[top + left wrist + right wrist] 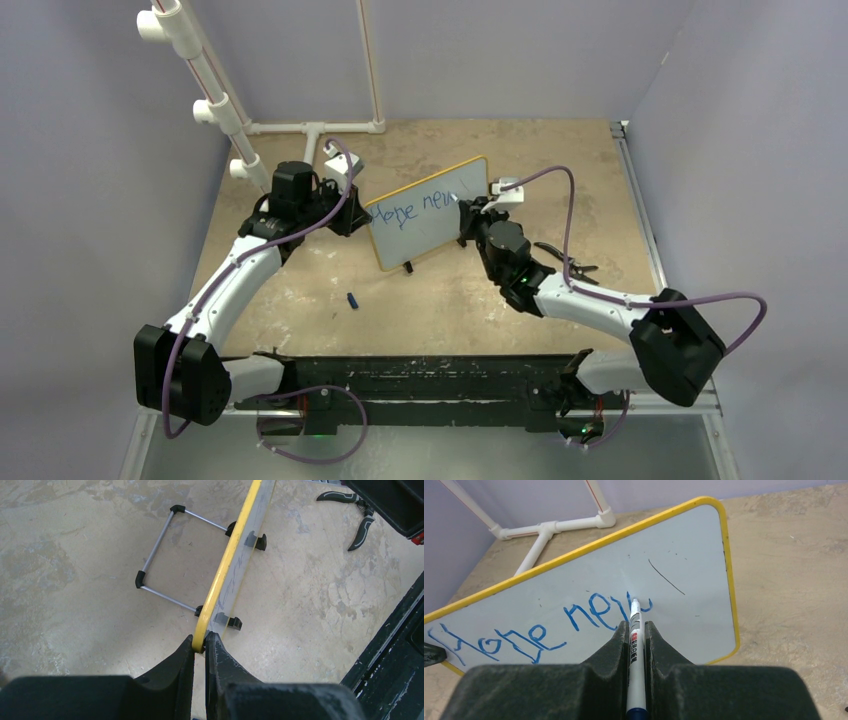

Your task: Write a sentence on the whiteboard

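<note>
left arm (235, 285) / right arm (590, 300): white links | black joints | purple cables (548, 171)

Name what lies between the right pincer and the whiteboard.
A white marker, clamped in the right pincer, its tip on the whiteboard; right wrist view.

Top view: high overhead, looking down and forward. Wrist views: close in, low. All three share the whiteboard (430, 225): left wrist edge-on, right wrist face-on.
</note>
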Robot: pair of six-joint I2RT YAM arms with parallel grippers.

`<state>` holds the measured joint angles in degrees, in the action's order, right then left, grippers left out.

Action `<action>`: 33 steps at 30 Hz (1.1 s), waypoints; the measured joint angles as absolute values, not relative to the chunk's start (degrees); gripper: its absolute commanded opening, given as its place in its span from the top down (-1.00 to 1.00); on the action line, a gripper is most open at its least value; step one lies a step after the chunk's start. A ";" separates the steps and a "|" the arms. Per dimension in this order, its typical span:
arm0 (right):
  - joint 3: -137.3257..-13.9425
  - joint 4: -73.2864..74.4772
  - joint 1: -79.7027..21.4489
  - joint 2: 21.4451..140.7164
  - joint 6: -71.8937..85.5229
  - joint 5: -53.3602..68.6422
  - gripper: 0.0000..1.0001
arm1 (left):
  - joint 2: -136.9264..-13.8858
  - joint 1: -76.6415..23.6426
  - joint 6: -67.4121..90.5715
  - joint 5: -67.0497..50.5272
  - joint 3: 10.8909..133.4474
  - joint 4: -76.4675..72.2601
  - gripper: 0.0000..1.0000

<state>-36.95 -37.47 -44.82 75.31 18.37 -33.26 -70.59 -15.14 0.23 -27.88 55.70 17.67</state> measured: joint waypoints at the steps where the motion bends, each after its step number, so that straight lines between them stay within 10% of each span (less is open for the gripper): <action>1: -36.95 -37.30 -44.82 75.53 18.46 -33.21 1.00 | -70.59 -15.14 0.23 -27.88 55.70 17.67 1.00; 33: -35.99 -33.93 -44.82 77.60 20.49 -36.77 1.00 | -70.59 -15.14 0.23 -27.88 55.70 17.69 1.00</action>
<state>-35.99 -33.93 -44.82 77.60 20.49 -36.77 -70.59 -15.14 0.23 -27.88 55.70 17.69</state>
